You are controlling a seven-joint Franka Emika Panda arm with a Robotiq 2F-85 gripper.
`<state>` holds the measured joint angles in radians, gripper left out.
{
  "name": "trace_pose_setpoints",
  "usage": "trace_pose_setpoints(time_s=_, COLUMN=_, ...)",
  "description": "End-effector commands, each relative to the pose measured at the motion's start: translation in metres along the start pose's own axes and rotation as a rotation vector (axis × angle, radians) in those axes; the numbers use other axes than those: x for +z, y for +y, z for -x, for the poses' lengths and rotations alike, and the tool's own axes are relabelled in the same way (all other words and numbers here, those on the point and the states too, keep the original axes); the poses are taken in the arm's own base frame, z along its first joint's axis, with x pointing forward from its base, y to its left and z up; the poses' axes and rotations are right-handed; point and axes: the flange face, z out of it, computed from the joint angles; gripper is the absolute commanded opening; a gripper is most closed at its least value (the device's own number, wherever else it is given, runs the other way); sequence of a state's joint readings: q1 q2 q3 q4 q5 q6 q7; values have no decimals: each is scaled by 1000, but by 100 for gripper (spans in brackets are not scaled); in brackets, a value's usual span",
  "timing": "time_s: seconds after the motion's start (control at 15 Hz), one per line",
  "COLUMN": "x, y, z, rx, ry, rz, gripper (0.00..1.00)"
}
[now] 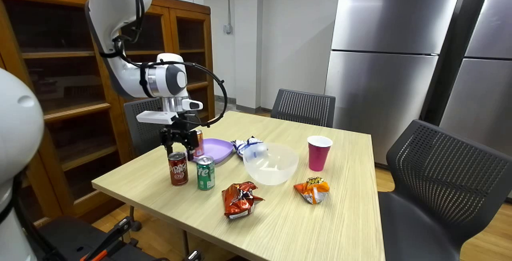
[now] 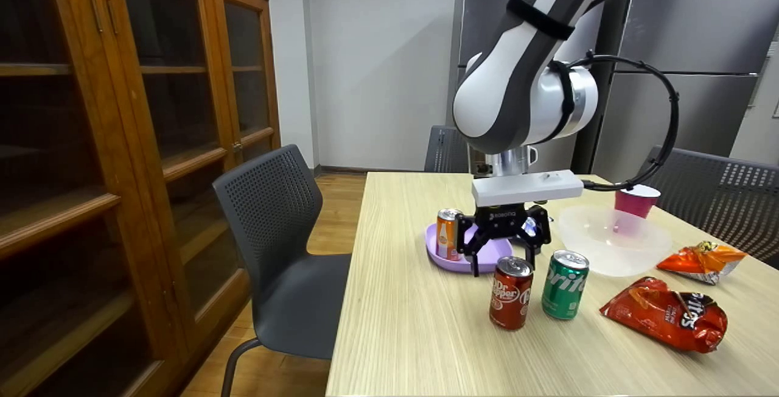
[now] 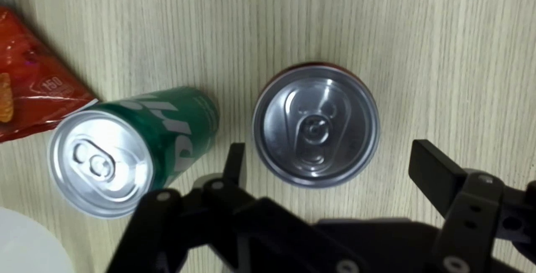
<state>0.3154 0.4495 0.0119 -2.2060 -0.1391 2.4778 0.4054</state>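
Room: glazed wooden cabinet (image 2: 195,162), steel refrigerators (image 1: 384,89), mesh-backed chairs (image 1: 444,173); a pale wood-grain bench (image 1: 336,229) carries the goods. Clock hours we read in an exterior view, taking the Dr Pepper can (image 2: 510,296) as the dial's centre.

1. Dr Pepper can: dark red, upright on the bench, nearest the hand (image 2: 503,270).
2. Hand: spread wide, holding nothing. In the wrist view we find its fingers (image 3: 435,172) at about eight and four o'clock of the can's lid, a gap on each side.
3. Sprite can (image 2: 565,287): green, upright, three o'clock, just beside.
4. Purple plate (image 2: 494,255): between ten and eleven o'clock; an orange can (image 2: 448,238) stands on it.
5. Translucent bowl (image 2: 614,257): two o'clock, a magenta cup (image 2: 634,203) behind it.
6. Red chip bag (image 2: 663,318): three o'clock, past the Sprite can; orange chip bag (image 2: 706,262), same hour, farther out.

Present step, as we judge it: an approach to the Dr Pepper can from above. The next move seems to call for centring on the lid and a straight descent, one finger passing between the two cans; we would guard against nudging the Sprite can there.
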Motion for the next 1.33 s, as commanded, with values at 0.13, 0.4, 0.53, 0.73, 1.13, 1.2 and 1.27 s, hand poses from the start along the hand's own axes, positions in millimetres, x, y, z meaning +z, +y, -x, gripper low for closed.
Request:
trace_pose_setpoints(time_s=0.13, x=1, y=3, z=11, rx=-36, ry=-19, rz=-10, gripper=100)
trace_pose_setpoints(time_s=0.4, x=1, y=3, z=11, rx=-29, ry=-20, rz=-14, gripper=66)
trace_pose_setpoints(time_s=0.53, x=-1, y=3, z=11, rx=-29, ry=-19, rz=-8, gripper=49)
trace_pose_setpoints(time_s=0.73, x=-11, y=3, z=11, rx=-44, ry=-16, rz=-10, gripper=38)
trace_pose_setpoints(time_s=1.13, x=-48, y=3, z=1, rx=-23, ry=39, rz=-20, gripper=38)
trace_pose_setpoints(time_s=1.2, x=-55, y=4, z=-2, rx=-13, ry=54, rz=-22, gripper=38)
trace_pose_setpoints(time_s=1.27, x=-62, y=5, z=-5, rx=-6, ry=65, rz=-26, gripper=38)
